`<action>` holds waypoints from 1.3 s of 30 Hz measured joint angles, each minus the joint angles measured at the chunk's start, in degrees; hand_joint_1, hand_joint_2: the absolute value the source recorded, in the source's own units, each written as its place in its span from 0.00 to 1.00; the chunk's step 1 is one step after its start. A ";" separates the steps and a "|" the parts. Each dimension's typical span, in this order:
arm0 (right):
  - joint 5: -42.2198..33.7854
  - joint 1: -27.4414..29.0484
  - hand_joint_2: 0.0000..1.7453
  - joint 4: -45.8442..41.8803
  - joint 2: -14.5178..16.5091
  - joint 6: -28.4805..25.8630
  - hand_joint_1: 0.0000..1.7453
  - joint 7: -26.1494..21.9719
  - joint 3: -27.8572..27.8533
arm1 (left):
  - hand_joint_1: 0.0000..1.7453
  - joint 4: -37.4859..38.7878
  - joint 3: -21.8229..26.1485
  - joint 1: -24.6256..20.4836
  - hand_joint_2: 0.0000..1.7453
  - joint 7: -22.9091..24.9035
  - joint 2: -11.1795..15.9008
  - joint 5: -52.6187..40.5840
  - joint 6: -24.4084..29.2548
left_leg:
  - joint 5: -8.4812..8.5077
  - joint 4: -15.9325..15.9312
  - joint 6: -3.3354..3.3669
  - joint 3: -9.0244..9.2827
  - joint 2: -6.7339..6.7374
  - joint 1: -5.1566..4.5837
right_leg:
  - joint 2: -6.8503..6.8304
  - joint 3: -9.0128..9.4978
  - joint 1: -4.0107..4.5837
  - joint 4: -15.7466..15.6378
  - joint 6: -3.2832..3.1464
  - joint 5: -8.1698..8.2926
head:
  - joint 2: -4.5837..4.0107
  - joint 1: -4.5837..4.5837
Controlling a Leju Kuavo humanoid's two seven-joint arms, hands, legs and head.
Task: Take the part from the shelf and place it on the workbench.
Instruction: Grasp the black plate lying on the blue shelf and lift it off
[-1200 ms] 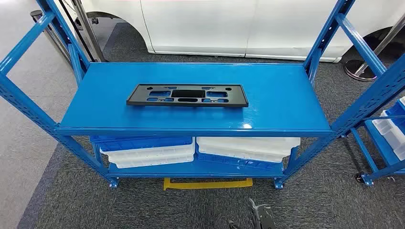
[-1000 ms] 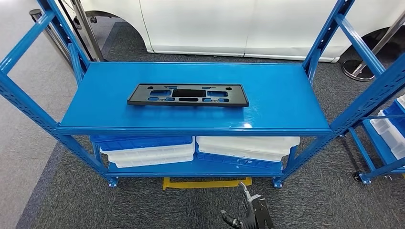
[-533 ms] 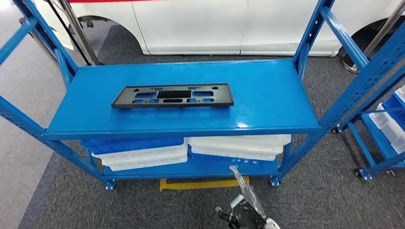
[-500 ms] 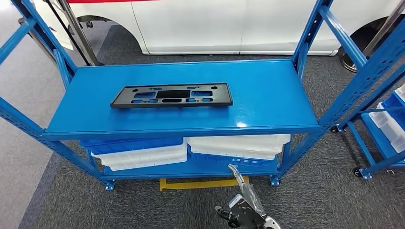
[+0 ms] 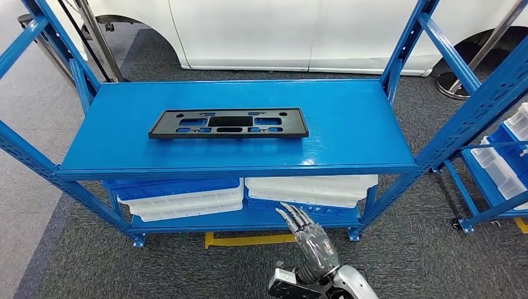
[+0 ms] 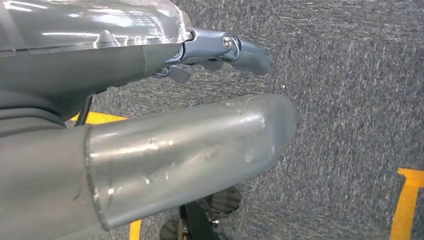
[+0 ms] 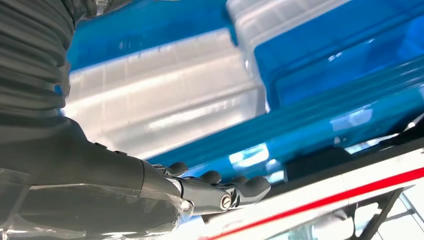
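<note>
1. White car body (image 5: 249,31) across the far side of the head view, standing behind the shelf.
2. Blue metal shelf (image 5: 348,124) in the middle of the scene, standing on grey carpet (image 5: 187,268), with perforated blue uprights at its corners.
3. Stacked white and blue trays (image 5: 187,196) on the lower level of the shelf, lying flat side by side; seen close and blurred in the right wrist view (image 7: 165,95).
4. Second blue rack (image 5: 498,174) at the right edge, holding white bins, standing apart from the shelf.
5. Black part (image 5: 228,123) lying flat on the top level of the shelf, left of the centre, long and thin with several cut-outs, touched by nothing.
6. Yellow floor marking (image 5: 249,238) just in front of the shelf's base.
7. Right hand (image 5: 309,233) raised in front of the lower level, fingers stretched out and held close together, empty, well below the part; same straight empty fingers (image 7: 220,192) in the right wrist view.
8. Left hand (image 6: 150,100) hanging over the carpet, thumb straight, fingers loosely extended, holding nothing.
</note>
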 joint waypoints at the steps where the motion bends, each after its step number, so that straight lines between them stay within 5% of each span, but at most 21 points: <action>1: 1.68 -0.30 1.00 -0.05 -0.09 -0.26 0.00 1.25 0.39 | 0.00 0.01 0.00 0.01 0.00 0.00 -0.15 -0.36 0.01 | 0.01 0.03 0.03 -0.08 0.08 -0.02 | -0.02 -1.79 -0.12 3.73 0.15 -1.58 | 0.00 0.00; 3: 5.08 -0.46 1.00 -0.05 -0.11 -0.82 0.00 3.66 0.76 | 0.00 0.01 0.00 0.05 0.00 0.01 -0.67 -1.21 0.09 | -0.01 0.10 0.00 -0.10 0.14 -0.03 | -0.13 -3.39 -0.44 6.99 0.46 -1.79 | 0.00 0.00; 7: 12.10 -0.64 1.00 -0.10 0.69 -2.46 0.00 6.95 0.65 | 0.00 -0.05 0.07 0.11 0.00 0.50 -2.23 -3.72 0.20 | -0.50 0.52 -0.67 0.08 0.12 -0.10 | -0.77 2.81 -0.74 -5.73 0.41 4.64 | 0.00 0.00; 12: 18.37 -0.58 1.00 0.08 4.79 -4.24 0.00 8.01 -0.99 | 0.00 -0.72 1.43 0.29 0.00 1.87 -4.44 -8.72 -0.62 | -1.42 1.18 -2.46 -0.05 0.24 0.00 | -0.44 4.22 -0.37 -8.88 -1.31 4.92 | 0.00 -0.01; 14: 20.06 -0.77 1.00 0.40 6.72 -4.82 0.00 7.97 -1.82 | 0.00 -1.07 2.20 0.35 0.00 2.45 -5.26 -11.23 -1.20 | -3.61 5.36 -2.95 -1.87 0.10 0.15 | -0.45 4.77 -0.53 -9.20 -1.96 4.89 | 0.00 -0.03; 17: 22.27 -0.98 1.00 1.40 9.40 -5.62 0.00 7.60 -2.91 | 0.00 -1.44 3.69 0.58 0.00 3.34 -6.19 -15.17 -2.11 | -7.59 16.43 -3.19 -8.01 0.03 0.16 | -0.38 5.21 -0.27 -9.18 -2.47 4.45 | 0.00 -0.05; 19: 23.23 -1.06 1.00 2.02 10.57 -6.09 0.00 7.35 -3.40 | 0.00 -1.64 4.49 0.74 0.00 3.60 -6.52 -17.40 -2.72 | -5.84 16.96 -2.91 -9.23 -0.01 0.10 | -0.12 5.76 -0.08 -9.16 -2.52 3.98 | 0.00 -0.06; 21: 23.64 -1.34 1.00 2.37 11.51 -6.43 0.00 7.17 -3.76 | 0.00 -1.80 5.16 0.80 0.00 3.62 -6.72 -18.72 -3.13 | -1.03 9.66 -2.18 -6.48 -0.13 -0.15 | 0.10 6.67 -0.02 -9.19 -2.36 3.31 | 0.00 -0.05; 23: 23.70 -1.74 1.00 2.58 12.28 -6.61 0.00 7.10 -4.02 | 0.00 -1.95 5.67 0.73 0.00 3.61 -6.87 -19.24 -3.29 | 1.43 3.06 -1.44 -3.55 -0.27 -0.60 | 0.26 7.21 0.05 -9.27 -1.88 2.69 | 0.00 -0.05; 28: 23.81 -2.14 1.00 2.96 13.09 -6.79 0.00 7.07 -4.40 | 0.00 -2.25 6.56 0.76 0.00 3.61 -7.28 -19.45 -3.32 | 1.14 -0.30 -0.11 -1.07 -0.40 -0.59 | 0.12 7.32 -0.04 -7.53 -0.34 2.35 | 0.00 -0.05; 30: 23.84 -2.37 1.00 3.06 13.14 -6.83 0.00 7.07 -4.47 | 0.00 -2.33 6.70 0.74 0.00 3.61 -7.43 -19.46 -3.32 | 0.78 -0.76 0.35 -0.03 -0.36 -0.52 | -0.04 4.48 -0.19 -2.14 0.09 -0.25 | 0.00 -0.04; 32: 23.84 -2.41 1.00 3.27 13.14 -6.84 0.00 7.08 -4.52 | 0.00 -2.41 6.76 0.68 0.00 3.61 -7.49 -19.46 -3.34 | 0.16 -0.76 0.55 0.50 -0.35 -0.56 | -0.09 -0.23 -0.32 4.61 0.57 -2.94 | 0.00 -0.05; 33: 23.84 -2.37 1.00 3.38 13.14 -6.84 0.00 7.07 -4.53 | 0.00 -2.44 6.78 0.69 0.00 3.62 -7.52 -19.46 -3.35 | -0.20 -0.73 0.53 0.89 -0.36 -0.57 | -0.12 -1.87 -0.37 6.17 0.74 -2.91 | 0.00 -0.05; 34: 23.84 -2.35 1.00 3.45 13.14 -6.84 0.00 7.07 -4.53 | 0.00 -2.46 6.79 0.74 0.00 3.62 -7.55 -19.46 -3.36 | -0.62 -0.71 0.45 1.41 -0.36 -0.57 | -0.17 -2.47 -0.43 5.66 0.82 -1.59 | 0.00 -0.05; 37: 23.84 -2.37 1.00 3.53 13.14 -6.84 0.00 7.08 -4.55 | 0.00 -2.48 6.85 0.83 0.00 3.62 -7.73 -19.46 -3.37 | -2.17 -0.64 -0.05 3.52 -0.34 -0.57 | -0.59 0.40 -0.47 -4.55 0.49 5.84 | -0.01 -0.05; 39: 23.83 -2.47 1.00 3.62 13.16 -6.83 0.00 7.06 -4.57 | 0.00 -2.51 6.89 0.72 0.00 3.57 -7.85 -19.56 -3.38 | -2.97 -0.60 -0.72 4.04 -0.30 -0.58 | -0.85 1.45 -0.11 -8.46 -0.21 7.49 | -0.01 0.02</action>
